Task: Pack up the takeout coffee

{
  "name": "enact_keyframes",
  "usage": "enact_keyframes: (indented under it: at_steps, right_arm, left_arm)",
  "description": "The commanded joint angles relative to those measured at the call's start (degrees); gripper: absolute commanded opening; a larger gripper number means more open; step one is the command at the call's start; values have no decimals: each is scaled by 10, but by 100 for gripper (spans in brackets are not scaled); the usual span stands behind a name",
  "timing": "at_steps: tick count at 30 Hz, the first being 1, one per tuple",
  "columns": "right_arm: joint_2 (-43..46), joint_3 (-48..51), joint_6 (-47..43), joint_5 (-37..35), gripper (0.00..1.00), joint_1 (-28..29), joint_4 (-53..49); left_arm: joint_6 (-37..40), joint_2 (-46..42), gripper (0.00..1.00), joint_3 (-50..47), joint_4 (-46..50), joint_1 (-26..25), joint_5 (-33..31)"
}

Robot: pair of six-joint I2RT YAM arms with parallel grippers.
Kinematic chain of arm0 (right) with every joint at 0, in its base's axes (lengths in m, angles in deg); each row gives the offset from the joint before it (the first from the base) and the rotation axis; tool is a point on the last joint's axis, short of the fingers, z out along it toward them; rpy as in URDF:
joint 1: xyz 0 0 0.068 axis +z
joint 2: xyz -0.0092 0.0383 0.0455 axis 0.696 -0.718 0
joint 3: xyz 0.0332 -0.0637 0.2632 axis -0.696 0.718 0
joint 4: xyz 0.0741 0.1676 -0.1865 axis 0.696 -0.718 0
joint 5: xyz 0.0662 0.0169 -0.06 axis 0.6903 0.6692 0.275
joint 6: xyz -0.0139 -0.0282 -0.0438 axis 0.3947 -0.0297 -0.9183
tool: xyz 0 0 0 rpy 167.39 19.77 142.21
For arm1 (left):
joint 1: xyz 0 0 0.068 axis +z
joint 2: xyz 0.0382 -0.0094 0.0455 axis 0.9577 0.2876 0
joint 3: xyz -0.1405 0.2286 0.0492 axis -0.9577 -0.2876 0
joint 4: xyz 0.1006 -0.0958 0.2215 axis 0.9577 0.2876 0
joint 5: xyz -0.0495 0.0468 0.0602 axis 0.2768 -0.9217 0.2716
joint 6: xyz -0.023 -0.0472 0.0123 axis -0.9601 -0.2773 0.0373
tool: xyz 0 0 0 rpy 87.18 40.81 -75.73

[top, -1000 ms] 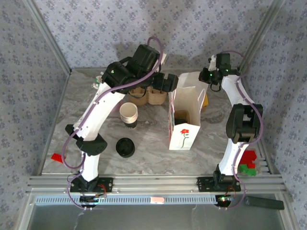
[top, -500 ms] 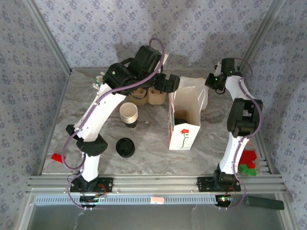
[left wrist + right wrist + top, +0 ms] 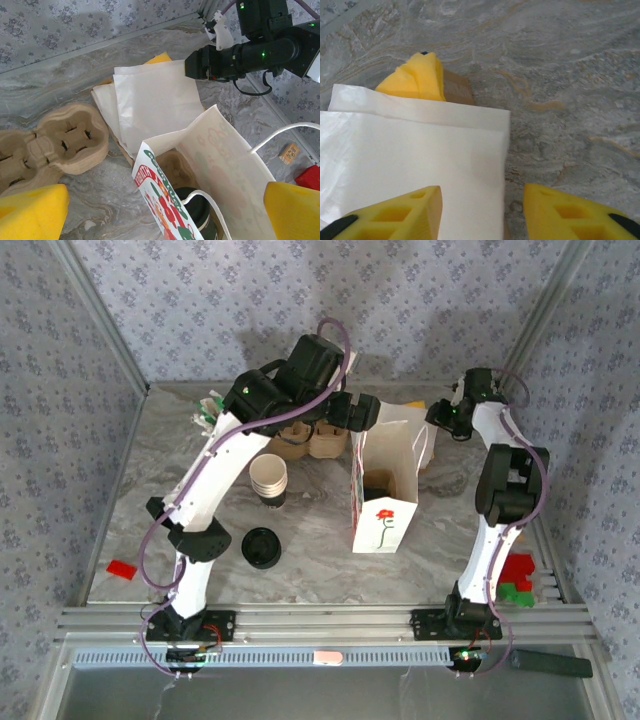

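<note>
The takeout coffee [image 3: 378, 483] stands inside the upright white paper bag [image 3: 385, 502] with the red flower print. Its black lid [image 3: 196, 209] shows deep in the bag, beside a brown cup carrier [image 3: 176, 168]. My left gripper [image 3: 162, 220] hovers just above the bag's left rim, open wide, its yellow fingers [image 3: 31, 212] far apart with nothing between them. In the top view my left gripper [image 3: 356, 412] is at the bag's back left corner. My right gripper [image 3: 482, 220] is open over the edge of the flat white paper sheets [image 3: 410, 165], holding nothing.
A stack of lidless paper cups [image 3: 268, 477] and a loose black lid [image 3: 261, 547] sit left of the bag. Brown cup carriers [image 3: 305, 440] lie behind them. A yellow piece [image 3: 420, 75] lies behind the sheets. Red and green blocks [image 3: 517, 578] are at the near right.
My right gripper has swung right and down a little, and its jaws have gone from shut to open. My left arm has shifted slightly to the right.
</note>
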Motion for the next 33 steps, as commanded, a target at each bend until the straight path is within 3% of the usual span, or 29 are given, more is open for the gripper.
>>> enact_keyframes:
  at_steps: [1,7,20,27,33]
  right_arm:
    - [21,15,4,21,54,-10,20]
    - [-6,13,21,72,62,-18,42]
    - [-65,-24,48,116,63,-26,68]
    - [-47,0,51,135,56,-27,106]
    - [-22,25,55,143,42,-27,132]
  left_arm:
    - [-4,0,100,16,-1,-4,2]
    - [-1,-3,99,16,4,-4,0]
    - [2,0,100,16,7,-5,-6]
    - [0,3,100,17,2,-5,-4]
    - [-5,5,100,18,2,-4,3]
